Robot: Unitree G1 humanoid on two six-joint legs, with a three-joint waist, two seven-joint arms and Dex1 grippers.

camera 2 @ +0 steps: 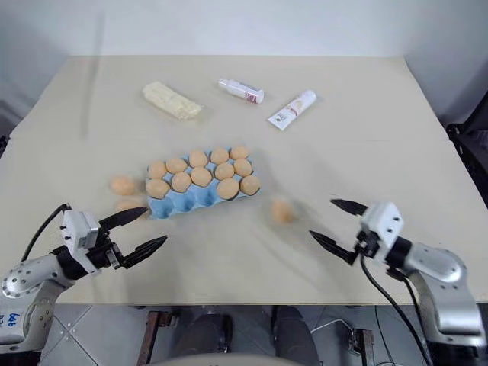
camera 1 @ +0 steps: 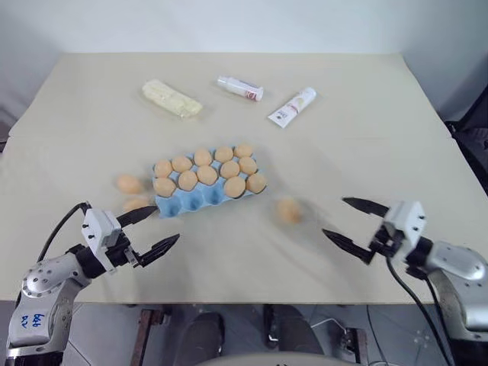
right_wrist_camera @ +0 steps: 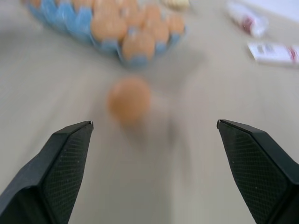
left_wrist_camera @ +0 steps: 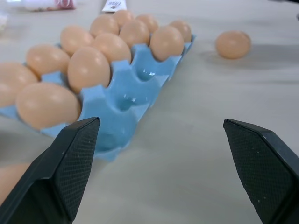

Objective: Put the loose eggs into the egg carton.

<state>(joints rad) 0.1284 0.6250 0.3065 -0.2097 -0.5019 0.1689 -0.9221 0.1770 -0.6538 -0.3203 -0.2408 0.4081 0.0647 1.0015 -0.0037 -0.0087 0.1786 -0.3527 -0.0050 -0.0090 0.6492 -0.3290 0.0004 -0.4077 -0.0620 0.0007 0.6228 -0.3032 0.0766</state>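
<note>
Nearest the robot, the left hand (camera 1: 155, 229) hangs over the near left part of the tabletop (camera 1: 366, 137) with its two black fingers spread wide and nothing between them. The right hand (camera 1: 354, 223) hangs over the near right part, its fingers likewise wide apart and empty.

Between the two hands and a little farther in, one loose egg (camera 1: 288, 210) lies on the bare tabletop, just off the right near corner of the egg carton (camera 1: 200, 198). Two more loose eggs sit by the carton's left end: one (camera 1: 136, 204) near its near left corner, the other (camera 1: 130, 184) just behind that.

The light-blue carton lies slightly askew near the middle of the tabletop. Its two far rows hold ten eggs (camera 1: 207, 174); the near row of cups stands empty.

Farther back lie a pale-yellow wrapped block (camera 1: 172, 99) at left, a small white bottle (camera 1: 239, 88) in the middle and a white tube (camera 1: 292, 107) to its right.
</note>
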